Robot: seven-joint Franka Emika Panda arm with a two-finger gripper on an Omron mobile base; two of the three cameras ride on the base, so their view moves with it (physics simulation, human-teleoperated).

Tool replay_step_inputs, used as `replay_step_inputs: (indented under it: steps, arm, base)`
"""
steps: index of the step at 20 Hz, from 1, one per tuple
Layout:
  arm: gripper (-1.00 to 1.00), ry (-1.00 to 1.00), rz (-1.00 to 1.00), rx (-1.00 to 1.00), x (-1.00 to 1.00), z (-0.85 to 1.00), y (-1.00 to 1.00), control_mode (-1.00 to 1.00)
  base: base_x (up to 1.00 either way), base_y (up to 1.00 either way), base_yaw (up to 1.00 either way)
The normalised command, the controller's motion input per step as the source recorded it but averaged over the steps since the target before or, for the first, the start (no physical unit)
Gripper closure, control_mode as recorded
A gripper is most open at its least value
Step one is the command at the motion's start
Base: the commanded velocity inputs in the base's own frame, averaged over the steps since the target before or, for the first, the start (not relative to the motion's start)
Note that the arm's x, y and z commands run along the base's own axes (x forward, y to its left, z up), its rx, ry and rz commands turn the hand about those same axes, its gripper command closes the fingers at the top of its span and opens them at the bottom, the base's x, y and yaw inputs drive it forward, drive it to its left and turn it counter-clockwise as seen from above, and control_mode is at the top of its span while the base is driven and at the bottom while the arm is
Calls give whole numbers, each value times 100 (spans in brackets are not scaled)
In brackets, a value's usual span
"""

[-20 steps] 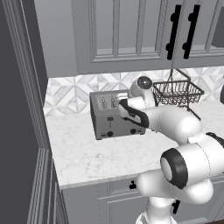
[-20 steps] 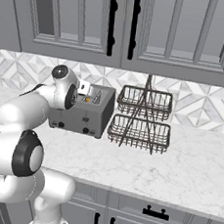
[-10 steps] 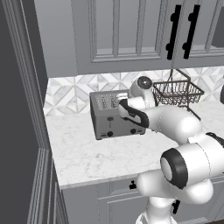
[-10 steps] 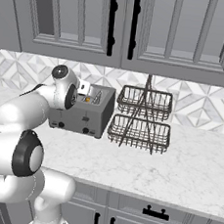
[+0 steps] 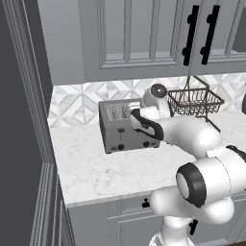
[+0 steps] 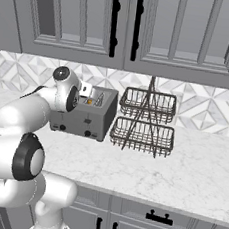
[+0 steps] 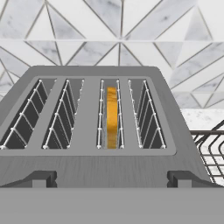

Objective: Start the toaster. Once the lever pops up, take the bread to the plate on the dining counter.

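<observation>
A grey four-slot toaster (image 5: 126, 127) stands on the marble tabletop (image 5: 110, 168) against a backsplash (image 7: 118, 33) of white and grey triangular tiles, below a run of grey wall cabinets (image 6: 146, 29) with black bar handles. The white robot arm (image 5: 192, 139) reaches over the appliance from the right side of the left base view, its hand poised just above the toaster's top; in the right base view the same hand hangs over the near end of the toaster (image 6: 86, 116). The gripper is open, its jaws spread as wide as they go and closed on nothing. Looking down from the hand, the toaster (image 7: 87, 166) shows four wire-lined slots side by side, and the bread (image 7: 112, 117) sits upright on edge in the third slot from the left, its orange-brown crust showing between the wires; the other three slots are dark. Two small dark levers (image 7: 39, 178) project from the toaster's front face, one toward each end. Two round knobs (image 5: 120, 147) sit low on that front face in the left base view. Just beside the toaster, to its right, stands a two-tier black wire basket rack (image 6: 146, 122), a corner of which edges into the hand view (image 7: 210, 148).
</observation>
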Motion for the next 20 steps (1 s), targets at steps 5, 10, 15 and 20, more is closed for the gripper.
replay_step_inputs:
  steps: [5, 10, 15, 20]
  arm:
    - [-100, 0, 0, 0, 0, 0, 0, -100]
    - [-100, 0, 0, 0, 0, 0, 0, -100]
    - [-100, 0, 0, 0, 0, 0, 0, -100]
    - [-100, 0, 0, 0, 0, 0, 0, -100]
  base:
    - [0, 0, 0]
    - [0, 0, 0]
    - [0, 0, 0]
    - [0, 0, 0]
